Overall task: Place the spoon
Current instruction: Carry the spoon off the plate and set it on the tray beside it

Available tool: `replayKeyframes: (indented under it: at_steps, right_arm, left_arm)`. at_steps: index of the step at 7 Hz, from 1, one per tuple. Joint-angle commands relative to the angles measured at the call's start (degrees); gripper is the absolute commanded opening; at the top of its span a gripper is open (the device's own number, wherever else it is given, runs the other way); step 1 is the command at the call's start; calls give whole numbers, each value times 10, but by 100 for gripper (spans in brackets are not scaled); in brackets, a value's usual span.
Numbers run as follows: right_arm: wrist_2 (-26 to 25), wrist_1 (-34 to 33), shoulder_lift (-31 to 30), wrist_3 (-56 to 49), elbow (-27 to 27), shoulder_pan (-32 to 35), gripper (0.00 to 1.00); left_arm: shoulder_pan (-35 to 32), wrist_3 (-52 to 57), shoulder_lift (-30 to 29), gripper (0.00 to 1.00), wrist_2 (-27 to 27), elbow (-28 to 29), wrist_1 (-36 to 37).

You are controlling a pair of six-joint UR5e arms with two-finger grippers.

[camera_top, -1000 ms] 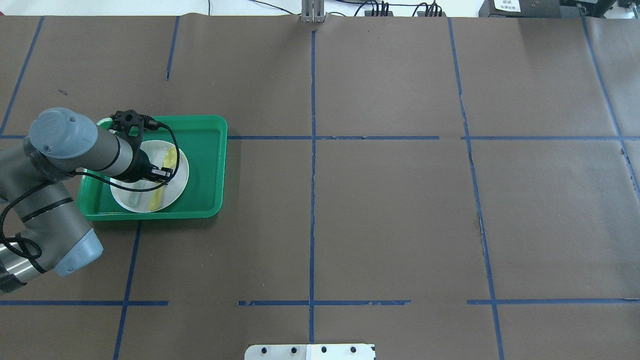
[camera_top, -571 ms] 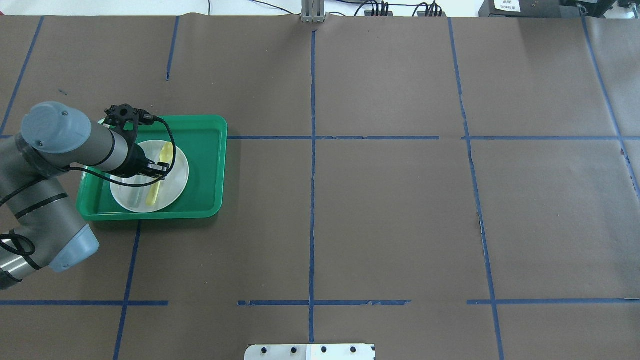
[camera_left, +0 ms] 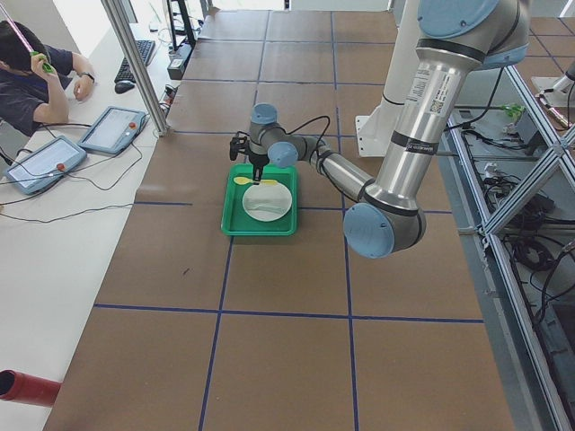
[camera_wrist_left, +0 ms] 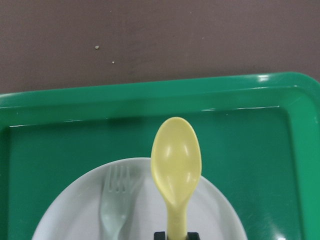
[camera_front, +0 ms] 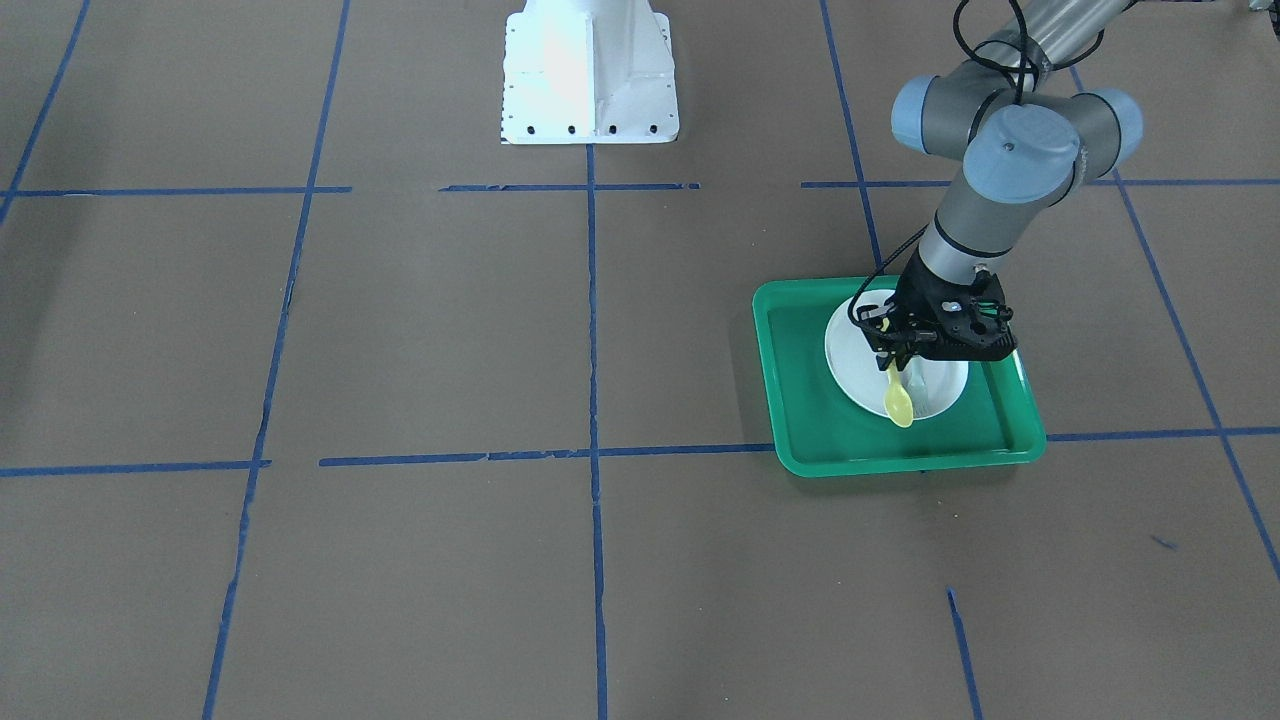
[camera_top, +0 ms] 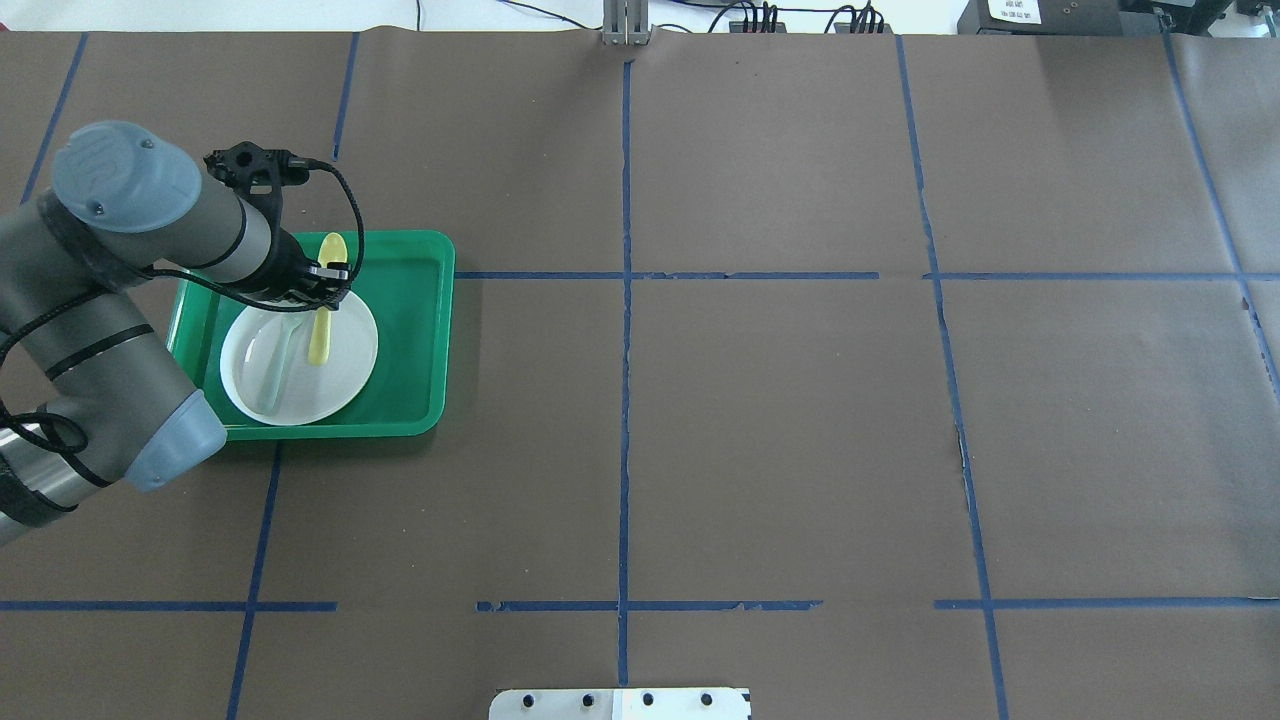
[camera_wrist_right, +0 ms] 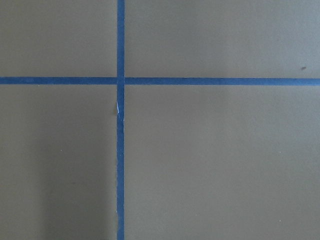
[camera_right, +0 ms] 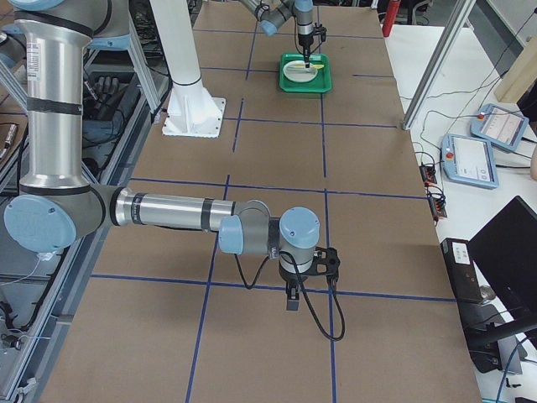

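The small yellow spoon (camera_top: 322, 320) is held by its handle in my left gripper (camera_top: 322, 277), which is shut on it, above the white plate (camera_top: 345, 375). The spoon's bowl (camera_wrist_left: 176, 155) points toward the far rim of the green tray (camera_wrist_left: 250, 135) and shows in the front view (camera_front: 900, 403) below the gripper (camera_front: 893, 352). A pale grey-green fork (camera_top: 268, 372) lies on the plate and also shows in the left wrist view (camera_wrist_left: 114, 200). My right gripper (camera_right: 291, 295) hovers high over bare table far from the tray; I cannot tell whether it is open or shut.
The green tray (camera_top: 415, 330) sits at the table's left in the overhead view on brown paper with blue tape lines (camera_top: 625, 300). A white mount plate (camera_front: 588, 70) stands at the robot's base. An operator (camera_left: 27, 81) sits beyond the table.
My left gripper has risen and moved toward the tray's far rim, taking the yellow spoon up off the plate. The fork now shows uncovered on the plate.
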Motion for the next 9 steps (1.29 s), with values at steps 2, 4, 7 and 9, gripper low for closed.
replayKeyframes:
  at_steps: [2, 4, 7, 9]
  right_arm:
    - [0, 0, 0, 0, 0, 0, 100]
    - [0, 0, 0, 0, 0, 0, 100]
    - [0, -1, -1, 0, 0, 0, 100]
    - [0, 0, -1, 0, 0, 0, 100]
  left_arm:
    - [40, -64, -52, 0, 2, 58, -1]
    - [55, -67, -54, 0, 12, 68, -2]
    - [55, -61, -53, 34, 16, 63, -2]
    - [52, -60, -53, 52, 17, 54, -1]
